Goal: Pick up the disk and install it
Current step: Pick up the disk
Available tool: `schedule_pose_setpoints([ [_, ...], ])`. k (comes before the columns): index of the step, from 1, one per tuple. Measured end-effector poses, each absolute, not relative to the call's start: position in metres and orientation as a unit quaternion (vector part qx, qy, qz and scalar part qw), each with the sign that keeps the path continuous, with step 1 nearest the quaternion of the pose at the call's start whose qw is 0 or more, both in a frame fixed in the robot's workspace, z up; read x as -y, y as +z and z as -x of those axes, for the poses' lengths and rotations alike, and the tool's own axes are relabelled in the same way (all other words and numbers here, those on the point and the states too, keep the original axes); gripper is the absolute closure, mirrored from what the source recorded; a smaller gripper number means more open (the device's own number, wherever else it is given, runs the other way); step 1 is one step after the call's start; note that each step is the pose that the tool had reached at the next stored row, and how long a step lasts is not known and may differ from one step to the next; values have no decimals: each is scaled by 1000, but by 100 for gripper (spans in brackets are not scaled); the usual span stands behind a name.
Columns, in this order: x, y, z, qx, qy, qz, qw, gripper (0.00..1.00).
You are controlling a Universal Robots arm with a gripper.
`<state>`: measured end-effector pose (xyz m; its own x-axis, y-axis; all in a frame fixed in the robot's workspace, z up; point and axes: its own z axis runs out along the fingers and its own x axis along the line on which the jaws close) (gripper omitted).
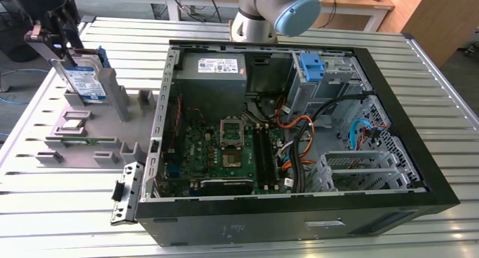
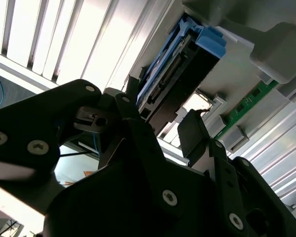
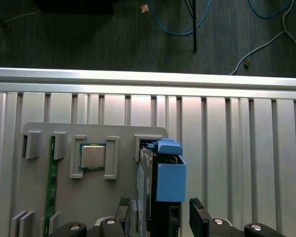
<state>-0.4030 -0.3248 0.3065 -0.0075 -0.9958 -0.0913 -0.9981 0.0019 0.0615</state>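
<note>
The disk [image 1: 84, 81], a silver drive with a white-and-blue label in a blue bracket, stands on edge in a slot of the grey holder [image 1: 112, 109] on the exterior view's left. My gripper [image 1: 61, 49] hangs at its upper end. In both wrist views the disk [image 3: 163, 182] [image 2: 175, 74] lies between my two black fingers [image 3: 197, 217] [image 2: 192, 131], with a small gap on each side. The gripper [image 3: 160, 217] [image 2: 160, 123] is open and straddles the disk's end.
The open computer case [image 1: 419, 157] fills the middle and right, with a motherboard [image 1: 224, 146], a grey power supply [image 1: 213, 67] and a drive bay holding a lone blue bracket [image 1: 311, 67]. The holder also carries a processor [image 3: 92, 156] and a green memory stick [image 3: 51, 182]. The table is slatted aluminium [image 1: 67, 213].
</note>
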Motion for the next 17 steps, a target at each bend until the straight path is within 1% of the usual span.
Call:
schedule_pose_setpoints([
  [17,325,305,401,-715,54,697,11,41],
])
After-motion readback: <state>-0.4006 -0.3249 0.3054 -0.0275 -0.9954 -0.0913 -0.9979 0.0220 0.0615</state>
